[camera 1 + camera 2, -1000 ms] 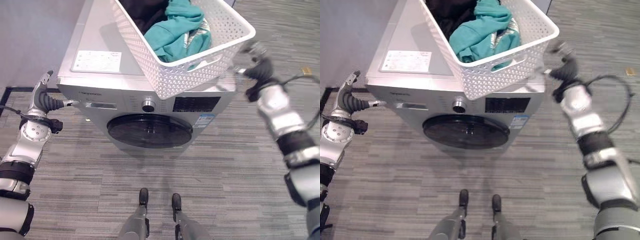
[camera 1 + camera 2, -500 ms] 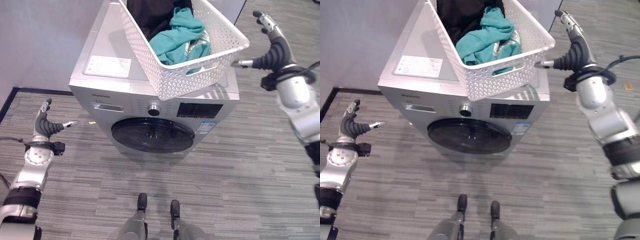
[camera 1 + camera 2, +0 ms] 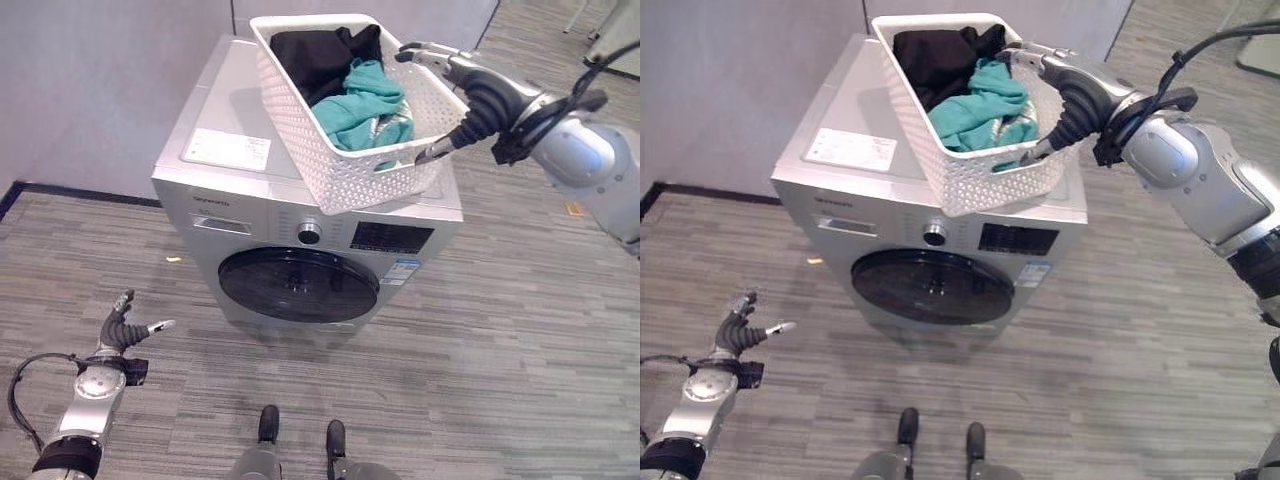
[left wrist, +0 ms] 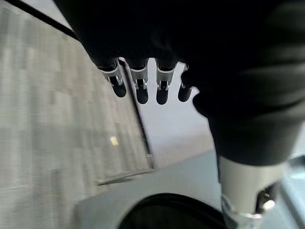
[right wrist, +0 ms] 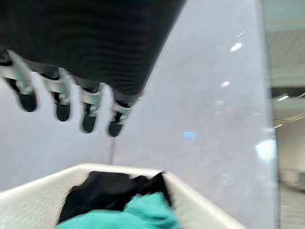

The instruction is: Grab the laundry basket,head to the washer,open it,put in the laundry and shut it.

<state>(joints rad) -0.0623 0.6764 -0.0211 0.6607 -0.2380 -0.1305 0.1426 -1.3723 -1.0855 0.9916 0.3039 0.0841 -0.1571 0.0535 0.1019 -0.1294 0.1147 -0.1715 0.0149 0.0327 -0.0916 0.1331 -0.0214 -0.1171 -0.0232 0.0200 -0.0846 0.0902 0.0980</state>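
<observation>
Overhead, washer door (image 3: pixel 298 284) beneath basket (image 3: pixel 345 180)

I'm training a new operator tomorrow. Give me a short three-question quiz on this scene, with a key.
1. True or false: the washer door is open.
2. Which garment lies nearer the washer's front in the laundry basket: A) teal garment B) black garment?
3. Fill in: the left robot hand hangs low over the ____.

Key: 1 false. 2 A. 3 floor; its fingers are straight, and the right robot hand is open at the basket's right rim.
</observation>
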